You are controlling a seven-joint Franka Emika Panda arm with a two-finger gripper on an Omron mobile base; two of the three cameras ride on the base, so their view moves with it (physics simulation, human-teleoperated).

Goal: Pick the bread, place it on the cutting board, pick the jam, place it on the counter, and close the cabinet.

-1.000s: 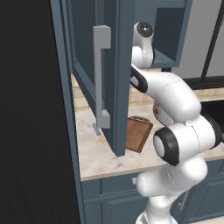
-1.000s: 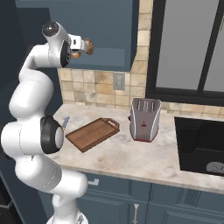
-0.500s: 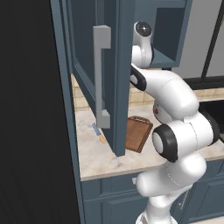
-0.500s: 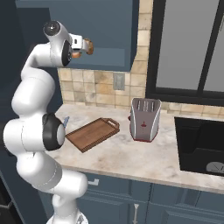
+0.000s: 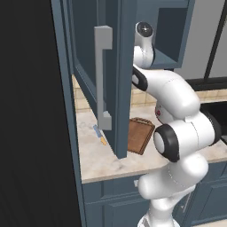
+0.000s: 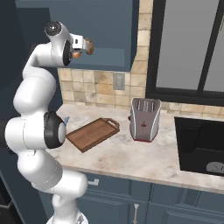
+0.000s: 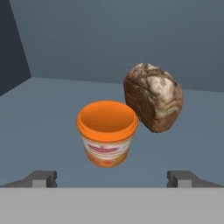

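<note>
Claw [image 7: 112, 177] spread wide inside the blue-grey wall cabinet [image 5: 111, 66], empty. Crusty brown bread lump [image 7: 153, 97] sits just behind-right of the little orange jam jar [image 7: 107, 132], so I'd shift right first.

Inside the open cabinet [image 5: 111, 66], the blue-grey shelf [image 7: 48, 113] carries two things: the orange jam [image 7: 107, 133] jar stands upright towards the front, and the bread [image 7: 153, 97] sits just beside it, further back. Down below, the beige worktop [image 6: 131, 157] bears the cutting board [image 6: 92, 134] near its left end, a toaster [image 6: 144, 119] by the back edge, and a small knife [image 5: 100, 135] towards the left.
</note>
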